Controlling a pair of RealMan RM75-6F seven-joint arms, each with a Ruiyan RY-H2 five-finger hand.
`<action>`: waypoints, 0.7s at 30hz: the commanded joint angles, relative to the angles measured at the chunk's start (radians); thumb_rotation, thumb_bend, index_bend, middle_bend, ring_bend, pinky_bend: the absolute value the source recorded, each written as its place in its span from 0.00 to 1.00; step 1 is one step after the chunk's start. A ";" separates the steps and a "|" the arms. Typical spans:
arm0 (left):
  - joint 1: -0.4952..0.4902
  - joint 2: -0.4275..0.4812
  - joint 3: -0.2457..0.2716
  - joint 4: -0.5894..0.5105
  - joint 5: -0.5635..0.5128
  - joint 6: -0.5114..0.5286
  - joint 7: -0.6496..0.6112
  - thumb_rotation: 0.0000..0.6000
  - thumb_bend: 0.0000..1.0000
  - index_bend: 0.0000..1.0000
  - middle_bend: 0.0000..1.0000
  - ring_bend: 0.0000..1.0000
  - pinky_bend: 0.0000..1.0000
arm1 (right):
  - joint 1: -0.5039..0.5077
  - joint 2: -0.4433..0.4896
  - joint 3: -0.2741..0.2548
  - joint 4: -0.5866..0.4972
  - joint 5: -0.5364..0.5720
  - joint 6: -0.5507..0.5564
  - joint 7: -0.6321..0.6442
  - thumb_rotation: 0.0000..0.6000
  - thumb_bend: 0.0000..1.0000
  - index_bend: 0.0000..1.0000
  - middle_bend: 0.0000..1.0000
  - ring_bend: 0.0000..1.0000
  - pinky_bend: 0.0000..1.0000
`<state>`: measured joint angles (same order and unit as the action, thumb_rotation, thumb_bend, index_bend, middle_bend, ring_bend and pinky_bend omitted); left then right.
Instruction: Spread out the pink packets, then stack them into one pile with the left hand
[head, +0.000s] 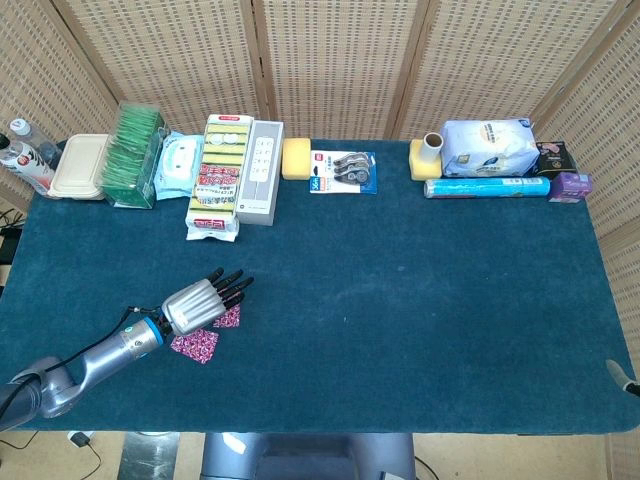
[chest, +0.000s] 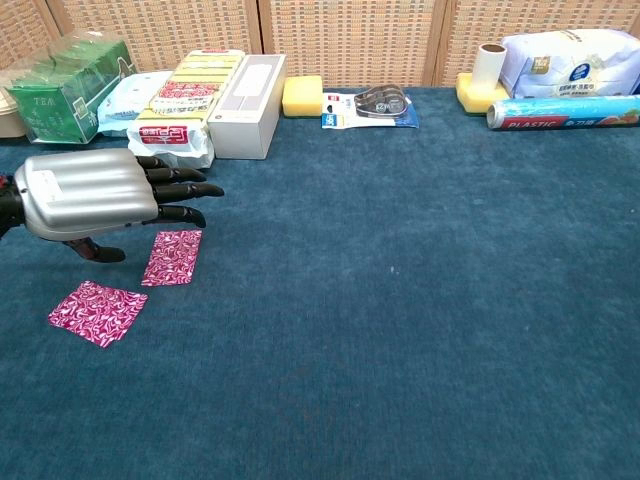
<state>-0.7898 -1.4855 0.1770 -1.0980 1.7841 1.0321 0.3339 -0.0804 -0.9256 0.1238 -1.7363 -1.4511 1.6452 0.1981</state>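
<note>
Our left robot hand (chest: 95, 195) hovers with fingers spread, holding nothing, above two pink packets (chest: 172, 257) (chest: 97, 311) lying apart, flat on the blue surface (chest: 420, 320), near left.

I see a table topped with dark teal carpet-like cloth (head: 420, 300). Two flat pink patterned packets lie front left, close together but apart: one (chest: 172, 257), other (chest: 97, 311). Back edge row: beige lidded container (head: 79, 166), green tea box (chest: 60, 89), yellow sponge pack (head: 218, 172), long white box (head: 260, 170), yellow sponge block (head: 296, 158), blue plastic-wrap roll (head: 486, 187), white-blue soft bag (head: 489, 148).
</note>
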 joint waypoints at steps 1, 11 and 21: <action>-0.008 -0.011 -0.009 -0.006 0.001 -0.021 0.023 1.00 0.22 0.16 0.00 0.00 0.22 | 0.000 0.001 0.002 0.000 0.002 0.000 0.001 1.00 0.23 0.18 0.05 0.00 0.00; -0.010 -0.023 -0.022 -0.024 -0.002 -0.042 0.062 1.00 0.24 0.16 0.00 0.00 0.22 | -0.001 0.002 0.001 0.003 0.001 0.000 0.007 1.00 0.23 0.18 0.05 0.00 0.00; -0.003 -0.029 -0.026 -0.021 -0.006 -0.049 0.073 1.00 0.24 0.16 0.00 0.00 0.23 | -0.001 0.001 0.003 0.004 0.006 0.001 0.009 1.00 0.23 0.18 0.05 0.00 0.00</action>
<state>-0.7935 -1.5147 0.1516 -1.1183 1.7789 0.9825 0.4068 -0.0818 -0.9241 0.1265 -1.7320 -1.4452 1.6459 0.2066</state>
